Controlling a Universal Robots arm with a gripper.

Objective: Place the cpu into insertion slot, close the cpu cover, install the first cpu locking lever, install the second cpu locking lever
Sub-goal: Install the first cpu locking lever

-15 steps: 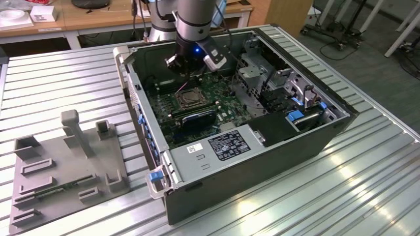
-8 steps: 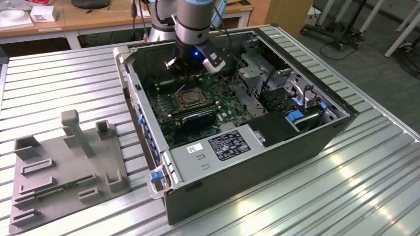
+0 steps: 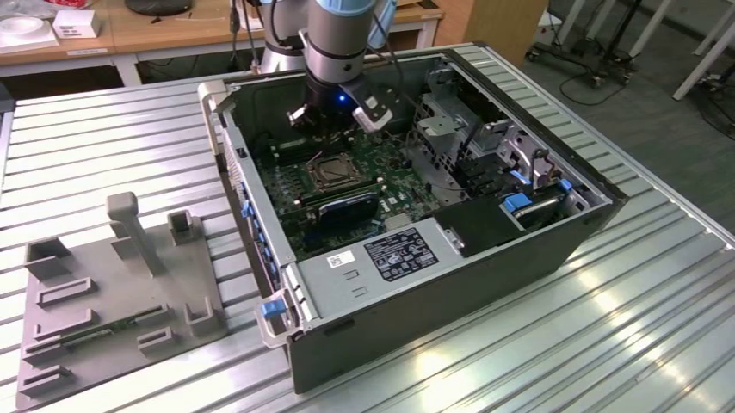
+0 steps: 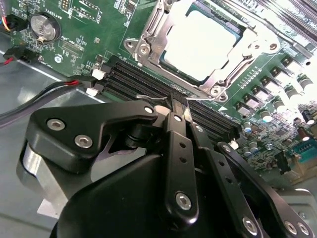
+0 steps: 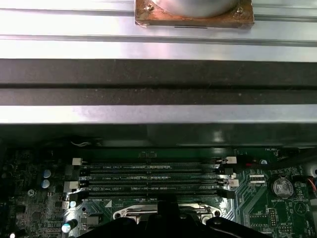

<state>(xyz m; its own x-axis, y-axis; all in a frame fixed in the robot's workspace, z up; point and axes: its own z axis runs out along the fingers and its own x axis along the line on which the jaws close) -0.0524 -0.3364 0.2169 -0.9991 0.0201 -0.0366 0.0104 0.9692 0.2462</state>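
Above the memory slots, beside the covered cpu, the closed gripper seems at the locking step, needing a careful push.

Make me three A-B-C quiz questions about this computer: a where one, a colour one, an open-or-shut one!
1. Where is the small pale silvery square cpu? A in the metal-framed insertion slot B on the floor C in a drawer
2. The flat circuit board is A red B green C blue
3. The thin silvery metal cpu cover is A standing up B lying flat around the cpu C gone
Answers: A, its frame surrounds it; B, it looks green; B, it lies flat.
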